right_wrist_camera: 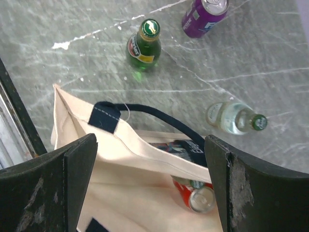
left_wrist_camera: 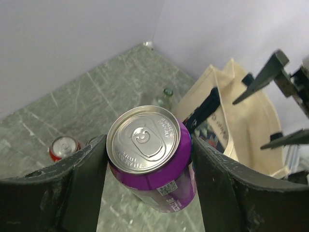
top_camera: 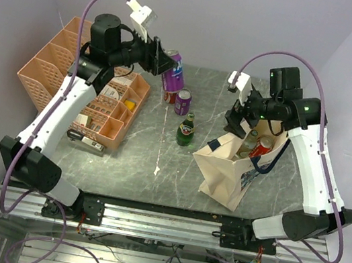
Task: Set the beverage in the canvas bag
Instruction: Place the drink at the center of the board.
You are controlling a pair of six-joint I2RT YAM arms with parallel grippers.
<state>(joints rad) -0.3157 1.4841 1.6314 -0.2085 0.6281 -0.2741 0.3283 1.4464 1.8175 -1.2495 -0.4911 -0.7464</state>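
A purple beverage can [left_wrist_camera: 149, 159] hangs tilted above the table, and my left gripper [left_wrist_camera: 147, 145] is shut on its sides. From above, that can [top_camera: 172, 69] and the left gripper [top_camera: 161, 61] sit at the back of the table, left of centre. The cream canvas bag [top_camera: 227, 171] with navy handles stands open at the right. My right gripper [top_camera: 237, 123] hovers open over the bag's mouth [right_wrist_camera: 120, 145] with nothing between its fingers [right_wrist_camera: 79, 164]. A red can [right_wrist_camera: 198, 195] lies inside the bag.
On the table stand a second purple can [top_camera: 182, 102], a red can [top_camera: 170, 96] and a green bottle [top_camera: 186, 130]. A clear bottle [right_wrist_camera: 236, 118] stands just beyond the bag. Orange file trays [top_camera: 71, 65] fill the left side.
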